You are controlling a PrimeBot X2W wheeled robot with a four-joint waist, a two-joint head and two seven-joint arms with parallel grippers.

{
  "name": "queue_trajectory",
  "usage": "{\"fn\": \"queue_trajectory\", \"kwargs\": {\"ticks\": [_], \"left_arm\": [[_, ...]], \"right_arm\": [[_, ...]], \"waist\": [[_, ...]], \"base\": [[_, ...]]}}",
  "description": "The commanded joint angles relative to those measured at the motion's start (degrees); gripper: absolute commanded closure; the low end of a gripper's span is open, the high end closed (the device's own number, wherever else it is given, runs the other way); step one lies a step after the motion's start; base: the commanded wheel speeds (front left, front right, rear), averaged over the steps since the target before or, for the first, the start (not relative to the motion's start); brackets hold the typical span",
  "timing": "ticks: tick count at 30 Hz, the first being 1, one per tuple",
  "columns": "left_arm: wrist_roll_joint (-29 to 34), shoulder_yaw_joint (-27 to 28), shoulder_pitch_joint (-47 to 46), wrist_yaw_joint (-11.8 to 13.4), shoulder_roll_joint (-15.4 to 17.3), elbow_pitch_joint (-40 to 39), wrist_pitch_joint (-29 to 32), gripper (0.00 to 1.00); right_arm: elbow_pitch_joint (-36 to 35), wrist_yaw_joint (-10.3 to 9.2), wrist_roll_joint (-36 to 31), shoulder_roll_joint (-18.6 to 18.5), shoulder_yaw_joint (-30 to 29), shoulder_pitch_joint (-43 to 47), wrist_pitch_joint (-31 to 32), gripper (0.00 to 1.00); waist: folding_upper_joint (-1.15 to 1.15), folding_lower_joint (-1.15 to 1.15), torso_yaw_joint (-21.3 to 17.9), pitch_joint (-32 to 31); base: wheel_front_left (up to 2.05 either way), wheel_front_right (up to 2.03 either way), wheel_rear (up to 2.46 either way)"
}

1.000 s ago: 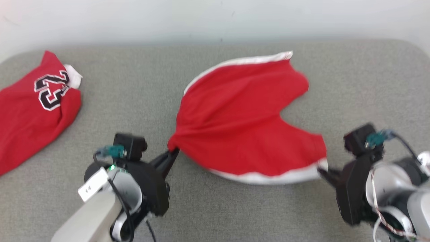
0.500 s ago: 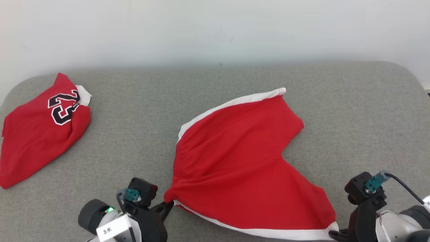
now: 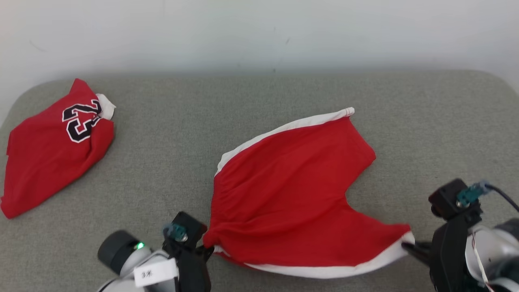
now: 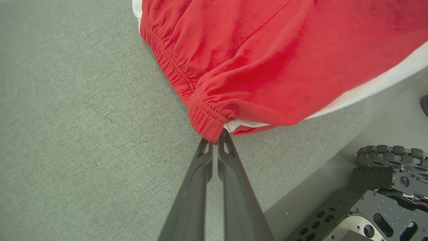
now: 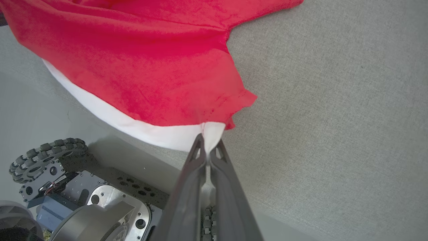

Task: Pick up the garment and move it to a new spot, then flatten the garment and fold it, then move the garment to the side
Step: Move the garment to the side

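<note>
Task garment, the red shorts (image 3: 292,194), lies spread near the front edge of the grey counter (image 3: 170,134), stretched between both arms. Both grips tight: left pincer (image 4: 214,142) clamped on the elastic waistband corner, right pincer (image 5: 208,147) clamped on the white-trimmed leg corner. A crumpled red jersey (image 3: 52,150) sits well apart, far left.

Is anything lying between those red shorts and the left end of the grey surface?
Yes. A crumpled red jersey lies at the left end of the grey surface, apart from the shorts. Nothing visible lies toward the right end.
</note>
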Motion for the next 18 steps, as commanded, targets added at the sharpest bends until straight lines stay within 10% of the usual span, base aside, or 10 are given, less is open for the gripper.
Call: {"fn": "queue_trajectory", "kwargs": {"ticks": [1,18], "left_arm": [[0.7,-0.2,-2.0,-0.5,-0.4,0.0,0.8,1.00],[0.1,2.6,-16.6,-1.8,-9.4,6.7,4.5,1.00]], "right_arm": [[1.0,0.00,-1.0,-0.7,0.3,-2.2,-0.9,1.00],[21.0,-0.01,-9.8,-4.6,6.7,-25.9,-16.2,1.00]], "waist": [[0.00,0.00,0.8,1.3],[0.00,0.00,5.4,10.7]], "base": [[0.00,0.00,0.00],[0.00,0.00,0.00]]}}
